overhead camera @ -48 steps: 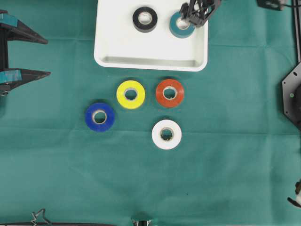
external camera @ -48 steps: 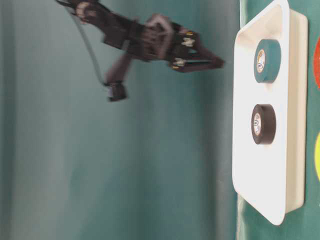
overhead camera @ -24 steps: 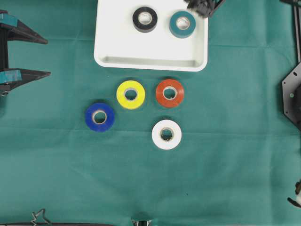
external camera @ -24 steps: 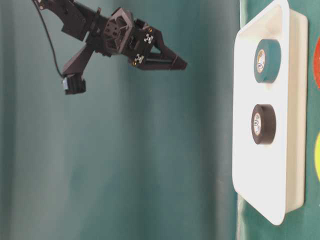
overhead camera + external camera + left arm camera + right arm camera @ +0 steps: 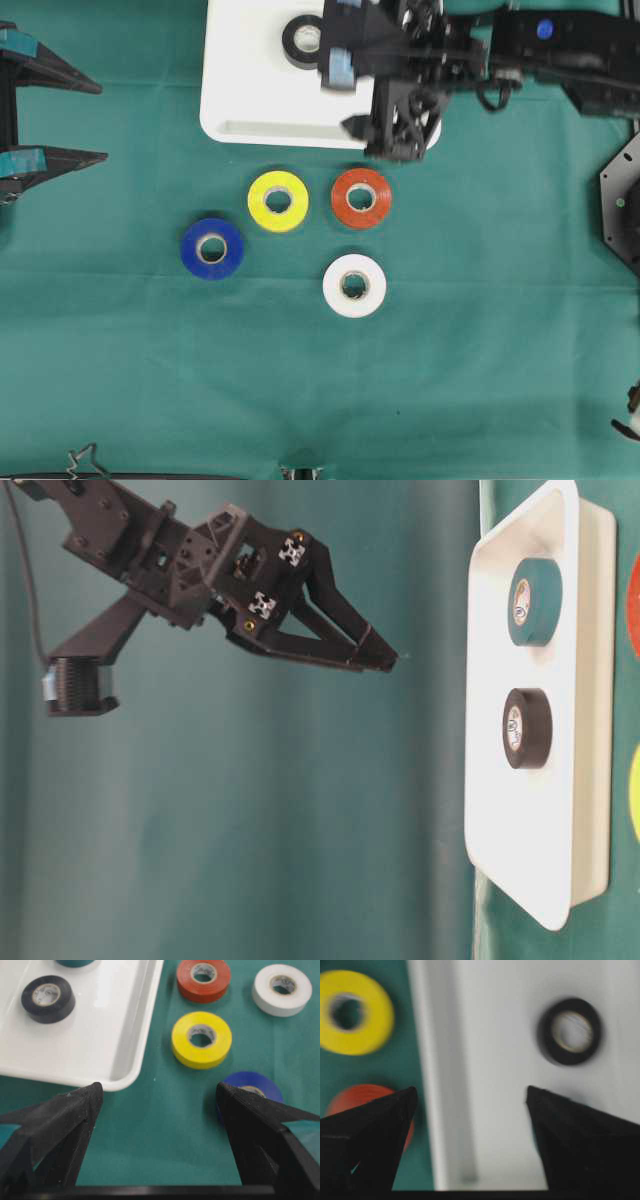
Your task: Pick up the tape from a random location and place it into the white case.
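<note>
The white case [image 5: 250,100] lies at the back of the green cloth with a black tape [image 5: 305,38] and a teal tape [image 5: 533,601] in it. In the overhead view my right arm covers the teal one. Four more rolls lie in front of the case: yellow [image 5: 278,201], red [image 5: 361,198], blue [image 5: 212,248] and white [image 5: 354,285]. My right gripper [image 5: 390,140] hangs open and empty, high above the case's front right rim [image 5: 440,1060], as the table-level view shows [image 5: 395,660]. My left gripper [image 5: 157,1095] is open and empty at the left edge [image 5: 95,122].
Green cloth covers the whole table. The right arm's dark links [image 5: 540,40] stretch along the back right. A black fixture [image 5: 622,205] sits at the right edge. Bare cloth lies in front of the rolls.
My right gripper has swung from beyond the case's back right corner forward over its front right part, staying open. It now hides the teal tape from above. The left gripper has not moved.
</note>
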Controlling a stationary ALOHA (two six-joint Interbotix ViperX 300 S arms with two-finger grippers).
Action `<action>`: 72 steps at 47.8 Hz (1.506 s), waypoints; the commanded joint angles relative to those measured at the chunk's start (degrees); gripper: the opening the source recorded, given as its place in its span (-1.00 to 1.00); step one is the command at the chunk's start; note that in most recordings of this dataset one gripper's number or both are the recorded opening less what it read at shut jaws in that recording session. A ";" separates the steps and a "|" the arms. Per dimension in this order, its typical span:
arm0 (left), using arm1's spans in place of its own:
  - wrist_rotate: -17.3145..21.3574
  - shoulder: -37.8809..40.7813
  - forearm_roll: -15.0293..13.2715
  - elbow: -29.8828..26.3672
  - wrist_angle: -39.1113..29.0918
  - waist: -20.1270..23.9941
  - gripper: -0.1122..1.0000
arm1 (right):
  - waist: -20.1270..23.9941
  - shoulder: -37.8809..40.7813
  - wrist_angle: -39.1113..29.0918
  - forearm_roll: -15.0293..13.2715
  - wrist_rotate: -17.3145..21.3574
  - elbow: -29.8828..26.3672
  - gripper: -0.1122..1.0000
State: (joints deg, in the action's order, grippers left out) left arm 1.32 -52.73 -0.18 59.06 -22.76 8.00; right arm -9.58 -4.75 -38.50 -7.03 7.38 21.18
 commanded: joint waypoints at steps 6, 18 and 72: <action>0.00 0.26 -0.18 -0.88 0.26 -0.09 0.97 | 0.53 -2.20 0.09 -0.18 -0.18 0.09 0.75; 0.00 0.18 -0.09 -0.97 0.53 -0.09 0.97 | 1.58 -11.25 3.25 -0.18 -0.53 7.29 0.74; 0.00 0.18 -0.18 0.09 0.53 -0.09 0.97 | 1.76 -44.03 33.84 4.04 0.35 48.08 0.74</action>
State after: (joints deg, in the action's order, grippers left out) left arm 1.32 -52.73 -0.18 59.50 -22.76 8.00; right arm -7.91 -48.96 -6.15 -3.52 7.65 69.35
